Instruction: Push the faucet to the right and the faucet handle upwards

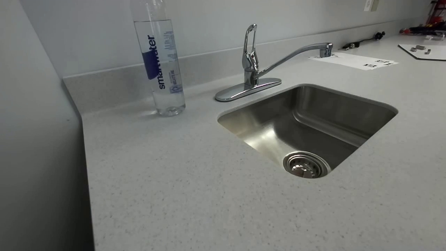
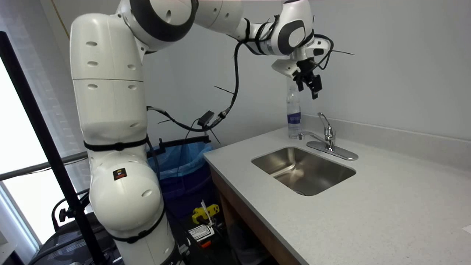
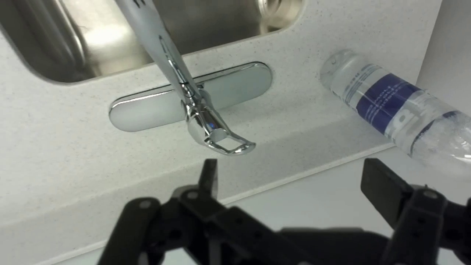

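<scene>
A chrome faucet (image 1: 251, 77) stands on its base plate behind the sink, and it also shows in an exterior view (image 2: 330, 141). Its spout (image 1: 292, 57) reaches out over the sink in the wrist view (image 3: 162, 51), where its tip is cut off. The faucet handle (image 1: 251, 52), an open loop, stands up above the body; it also shows in an exterior view (image 2: 324, 119) and in the wrist view (image 3: 235, 145). My gripper (image 2: 307, 93) is above the faucet, apart from it. In the wrist view, the gripper (image 3: 290, 162) is open and empty, its left finger just below the handle in the picture.
A tall water bottle (image 1: 162, 62) stands beside the faucet near the counter's end; it is on the right in the wrist view (image 3: 390, 101). The steel sink (image 2: 294, 169) is in front. A wall (image 2: 397, 73) and low backsplash (image 2: 404, 138) run behind. Paper (image 1: 359, 61) lies farther along.
</scene>
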Robot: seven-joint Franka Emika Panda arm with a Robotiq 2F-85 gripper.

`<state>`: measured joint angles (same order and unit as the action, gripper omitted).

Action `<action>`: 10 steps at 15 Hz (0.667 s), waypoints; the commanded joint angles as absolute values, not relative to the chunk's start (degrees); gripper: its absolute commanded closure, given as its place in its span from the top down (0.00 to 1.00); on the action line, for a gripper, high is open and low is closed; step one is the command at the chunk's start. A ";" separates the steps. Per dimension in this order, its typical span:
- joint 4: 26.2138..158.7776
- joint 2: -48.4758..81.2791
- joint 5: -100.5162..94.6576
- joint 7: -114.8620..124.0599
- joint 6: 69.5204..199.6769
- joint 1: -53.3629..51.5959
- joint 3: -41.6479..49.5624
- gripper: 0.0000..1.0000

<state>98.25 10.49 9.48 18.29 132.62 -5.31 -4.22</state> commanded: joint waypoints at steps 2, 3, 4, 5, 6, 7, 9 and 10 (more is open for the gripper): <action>106.57 2.53 14.56 10.54 131.48 -2.69 -3.63 1.00; 108.03 1.36 15.49 9.18 131.58 -2.44 -3.52 1.00; 109.81 0.10 16.50 7.33 132.09 -2.25 -3.44 1.00; 111.02 -1.00 17.37 5.79 132.01 -2.06 -3.26 1.00; 111.43 -2.13 18.45 4.09 130.92 -1.73 -2.91 1.00; 112.35 -3.02 19.27 2.84 130.69 -1.68 -2.68 1.00; 114.14 -4.65 20.52 0.75 130.52 -1.76 -2.21 1.00; 114.83 -5.37 21.00 -0.23 130.23 -1.84 -1.92 1.00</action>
